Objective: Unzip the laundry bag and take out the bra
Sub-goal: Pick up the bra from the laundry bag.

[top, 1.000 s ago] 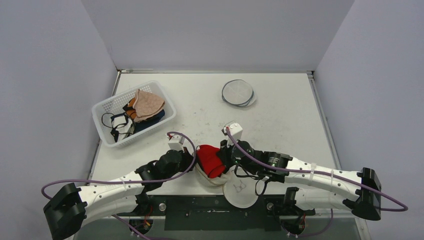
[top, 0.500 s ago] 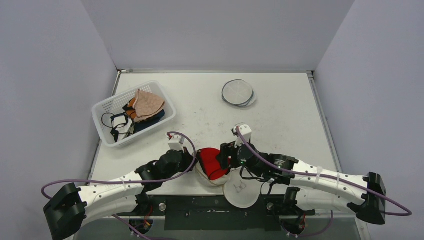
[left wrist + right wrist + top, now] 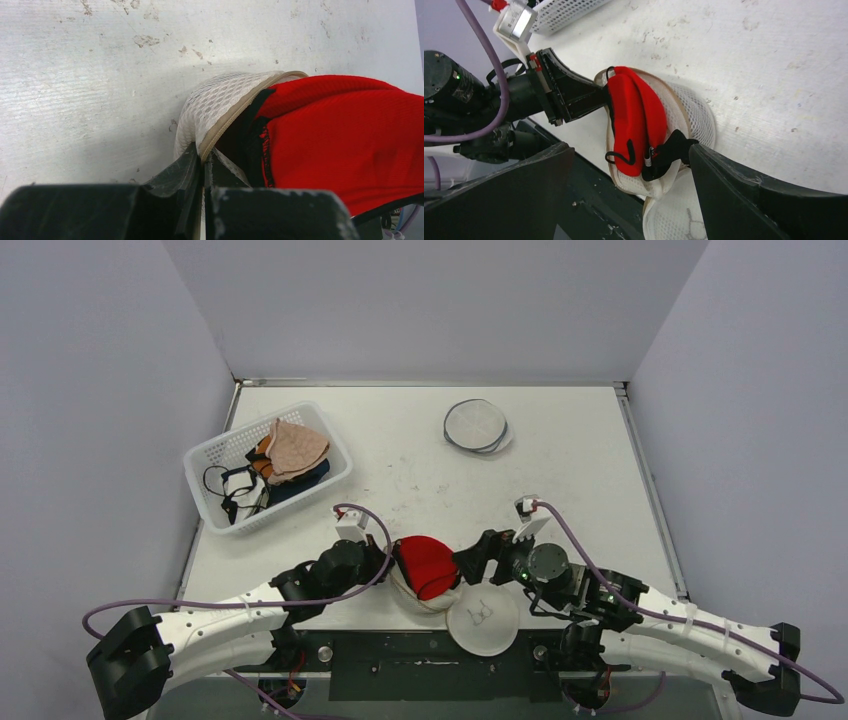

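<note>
Left fingers (image 3: 179, 171) are pressed together on the rim of the bag (image 3: 220, 97), just beside the red bra (image 3: 340, 135). The bra bulges out of the unzipped bag at the near edge of the table (image 3: 420, 450). Right fingers (image 3: 764, 200) are spread and hold nothing, near the bra on its right side. I judge they must reach left, and the bra's long axis seems to lie across this path.

Left arm (image 3: 230, 615) lying low, reaching in toward the centre, left gripper (image 3: 386, 558) pinched tight on the rim of the laundry bag (image 3: 220, 97), right arm (image 3: 660, 615) bent in from the right, wrist tilted down, right gripper (image 3: 470, 562) facing left, fingers (image 3: 744, 195) spread wide apart.
</note>
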Robot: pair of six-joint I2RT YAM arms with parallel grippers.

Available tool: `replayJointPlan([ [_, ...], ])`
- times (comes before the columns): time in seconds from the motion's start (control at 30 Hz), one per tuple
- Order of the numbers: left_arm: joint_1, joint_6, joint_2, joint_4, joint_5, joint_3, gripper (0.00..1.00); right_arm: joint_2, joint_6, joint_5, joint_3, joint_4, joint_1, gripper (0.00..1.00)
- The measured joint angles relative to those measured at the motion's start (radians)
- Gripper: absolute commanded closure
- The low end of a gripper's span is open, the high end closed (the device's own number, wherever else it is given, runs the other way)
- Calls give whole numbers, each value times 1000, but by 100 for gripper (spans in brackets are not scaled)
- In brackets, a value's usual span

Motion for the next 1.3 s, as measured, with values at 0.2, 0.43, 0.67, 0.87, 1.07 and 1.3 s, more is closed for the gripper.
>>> replayJointPlan([
  [0.2,0,-13,0,-3,0,0,100,63,50,-89,-72,73,0,12],
  [0.43,0,-18,-16,-22,0,1,100,200,86,-120,-85,163,0,23],
  [0.67,0,-18,-34,-28,0,1,100,256,95,-119,-85,220,0,81],
  [0.87,0,-18,-38,-39,-7,3,100,226,59,-108,-71,187,0,95],
  [1.07,0,-21,-39,-52,-20,14,84,158,-51,-109,67,75,0,95],
  [1.3,2,-57,-65,-177,-36,82,27,99,-134,-107,144,19,0,95],
])
